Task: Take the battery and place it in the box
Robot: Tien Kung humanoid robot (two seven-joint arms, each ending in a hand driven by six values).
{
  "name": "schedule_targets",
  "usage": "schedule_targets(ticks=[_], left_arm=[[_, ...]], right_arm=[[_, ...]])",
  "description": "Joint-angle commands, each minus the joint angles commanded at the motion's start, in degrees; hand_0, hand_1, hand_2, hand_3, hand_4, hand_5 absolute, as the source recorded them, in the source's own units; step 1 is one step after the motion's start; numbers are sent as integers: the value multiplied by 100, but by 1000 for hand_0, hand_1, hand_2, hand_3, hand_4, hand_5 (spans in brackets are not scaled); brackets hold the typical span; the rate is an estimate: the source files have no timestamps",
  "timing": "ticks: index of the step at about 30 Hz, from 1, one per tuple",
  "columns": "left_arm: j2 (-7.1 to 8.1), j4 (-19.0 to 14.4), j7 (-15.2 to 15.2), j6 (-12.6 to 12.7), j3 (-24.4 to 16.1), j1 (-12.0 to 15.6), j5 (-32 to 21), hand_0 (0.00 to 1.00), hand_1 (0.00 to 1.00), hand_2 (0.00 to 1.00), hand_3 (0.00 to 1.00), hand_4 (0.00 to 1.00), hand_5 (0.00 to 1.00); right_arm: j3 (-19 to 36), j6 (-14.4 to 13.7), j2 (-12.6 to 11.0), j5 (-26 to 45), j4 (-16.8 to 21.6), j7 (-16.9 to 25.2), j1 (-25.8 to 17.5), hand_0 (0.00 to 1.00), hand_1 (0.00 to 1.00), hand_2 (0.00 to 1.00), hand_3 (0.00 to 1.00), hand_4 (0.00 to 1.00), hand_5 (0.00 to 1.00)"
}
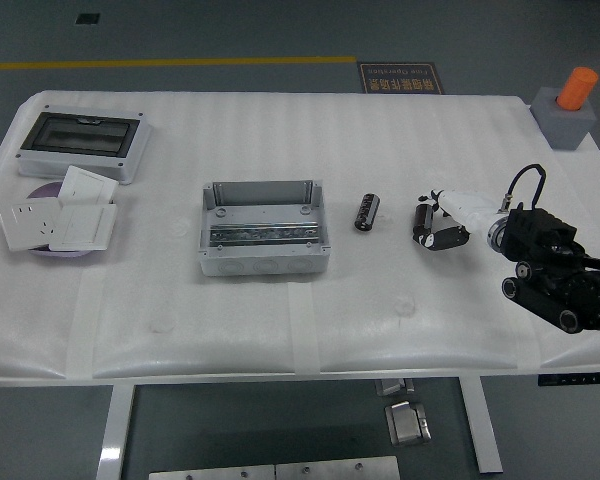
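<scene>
Battery [367,212], a small dark cylinder, lies on the white table [460,130] between the grey open box [264,228] and my right hand [442,222]. I see the hand reaching in from the right edge, fingers loosely curled and holding nothing, just beside the battery but not touching it. Far left sit a grey enclosure with a dark window [82,143] and white switch plates [58,219]. An orange cylinder on a grey block [572,108] stands at the far right corner.

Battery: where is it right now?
Head view: the battery lies on the white table, right of centre, between the open grey box and the right hand, apart from both.
</scene>
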Motion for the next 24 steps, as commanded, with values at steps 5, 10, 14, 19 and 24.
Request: schedule_targets(ticks=[5, 10, 14, 19, 24], left_arm=[[2, 0, -2, 3, -14, -2, 17, 462, 582, 405, 519, 445, 310], [0, 0, -14, 8, 0, -5, 5, 462, 582, 405, 519, 445, 310], [-5, 0, -20, 11, 15, 2, -7, 461, 582, 405, 519, 446, 313], [-3, 0, -28, 18, 20, -1, -12, 460, 582, 405, 519, 447, 317], [-6, 0, -36, 26, 21, -4, -10, 460, 583, 405, 519, 446, 320]], right_arm=[[-32, -34, 7, -34, 7, 8, -4, 735, 667, 712, 835, 708, 475], [-59, -59, 9, -83, 33, 5, -16, 735, 667, 712, 835, 708, 475], [-62, -76, 13, -115, 55, 6, -16, 735, 658, 697, 773, 688, 469], [-54, -105, 8, -141, 102, 20, 0, 724, 652, 646, 669, 522, 313], [-14, -152, -3, -150, 156, 51, 18, 720, 649, 636, 656, 501, 295]])
